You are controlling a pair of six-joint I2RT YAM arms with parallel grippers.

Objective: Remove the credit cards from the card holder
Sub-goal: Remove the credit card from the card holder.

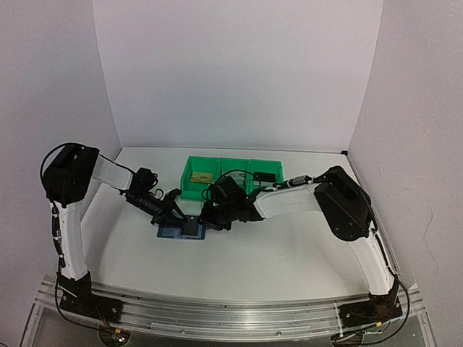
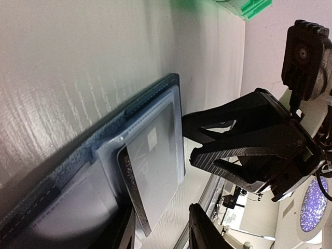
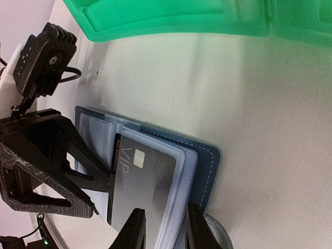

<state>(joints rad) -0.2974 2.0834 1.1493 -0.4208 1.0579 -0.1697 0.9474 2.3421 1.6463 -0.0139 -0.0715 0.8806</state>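
Observation:
The blue card holder [image 1: 173,233] lies open on the table between both grippers. A silver-grey credit card [image 2: 155,166] marked VIP sticks partly out of a clear sleeve; it also shows in the right wrist view [image 3: 140,187]. My left gripper [image 2: 162,231] is open, its fingers either side of the card's free corner, one finger resting on the holder [image 2: 62,171]. My right gripper [image 3: 166,231] is mostly closed, its fingers straddling the sleeve edges at the holder's [image 3: 207,161] other side. A gold-yellow card [image 1: 201,176] and a black card [image 1: 264,175] lie in the green bins.
The row of green plastic bins [image 1: 233,168] stands just behind the holder, close to the right arm [image 1: 289,202]. The two grippers [image 1: 176,211] [image 1: 208,219] nearly meet over the holder. White walls close in the back and sides.

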